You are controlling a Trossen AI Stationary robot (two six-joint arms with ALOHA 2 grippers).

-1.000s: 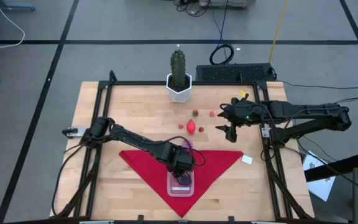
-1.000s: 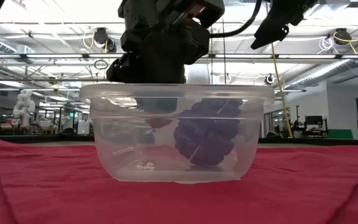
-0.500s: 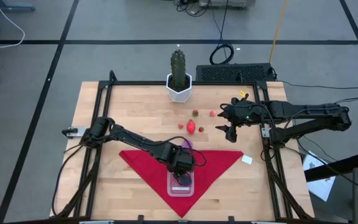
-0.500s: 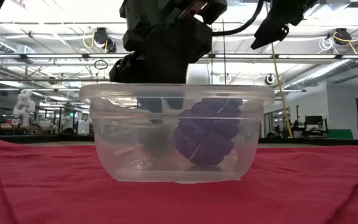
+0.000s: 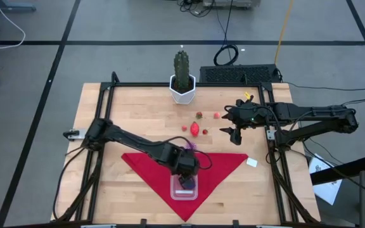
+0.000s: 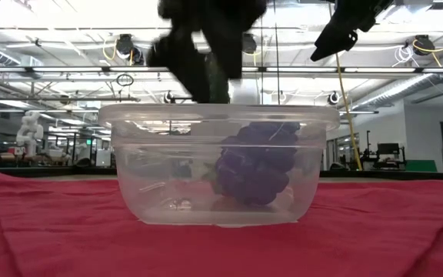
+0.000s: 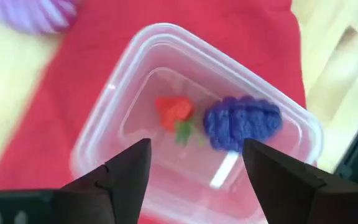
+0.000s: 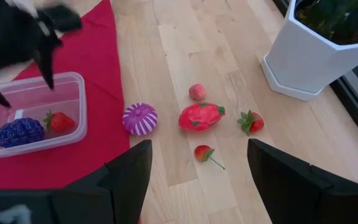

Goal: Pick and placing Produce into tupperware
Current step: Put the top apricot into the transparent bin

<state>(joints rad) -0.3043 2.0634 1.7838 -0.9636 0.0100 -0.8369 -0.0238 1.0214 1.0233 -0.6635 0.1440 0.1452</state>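
On the red cloth (image 5: 144, 163) at the table's (image 5: 138, 104) near edge sits the clear tupperware (image 7: 135, 112), holding a strawberry (image 7: 174, 112) and a dark purple fruit (image 7: 244, 123). The left gripper (image 7: 194, 163) hovers above it, fingers spread and empty. Farther off, a striped piece (image 8: 140, 118), a pink fruit (image 8: 201, 116) and small berries lie on bare wood. The right gripper (image 5: 233, 131) hangs beyond, fingers apart.
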